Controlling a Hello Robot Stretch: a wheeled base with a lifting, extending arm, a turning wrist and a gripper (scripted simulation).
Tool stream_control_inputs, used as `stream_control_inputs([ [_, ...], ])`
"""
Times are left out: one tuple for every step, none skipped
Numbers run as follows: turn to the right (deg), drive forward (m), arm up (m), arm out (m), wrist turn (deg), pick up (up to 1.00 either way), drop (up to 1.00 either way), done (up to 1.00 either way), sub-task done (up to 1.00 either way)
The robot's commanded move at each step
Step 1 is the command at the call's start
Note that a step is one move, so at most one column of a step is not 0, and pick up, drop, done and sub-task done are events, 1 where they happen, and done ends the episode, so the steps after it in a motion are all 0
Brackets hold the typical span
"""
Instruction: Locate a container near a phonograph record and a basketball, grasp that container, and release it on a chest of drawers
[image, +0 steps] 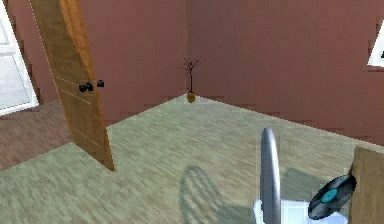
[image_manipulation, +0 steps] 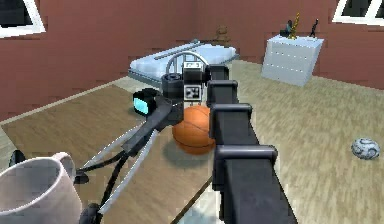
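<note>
The white cup (image_manipulation: 38, 190) shows against the brown tabletop (image_manipulation: 80, 120), with an orange basketball (image_manipulation: 195, 130) close by. The gripper (image_manipulation: 105, 175) is right by the cup, but I cannot tell if it holds anything. The white chest of drawers (image_manipulation: 293, 60) stands far off by the wall

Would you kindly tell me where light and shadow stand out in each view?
Forward view: the window frame at the right edge is white, a rounded grey shadow lies on the floor, and the door leans only in the picture. Arm side view: white frames stand out around the dark top-left pane and top-right pane.
</note>
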Motion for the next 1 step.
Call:
stream_control_inputs([
  [0.0,0.0,0.0,-0.24,0.0,0.0,0.0,0.0,0.0],
])
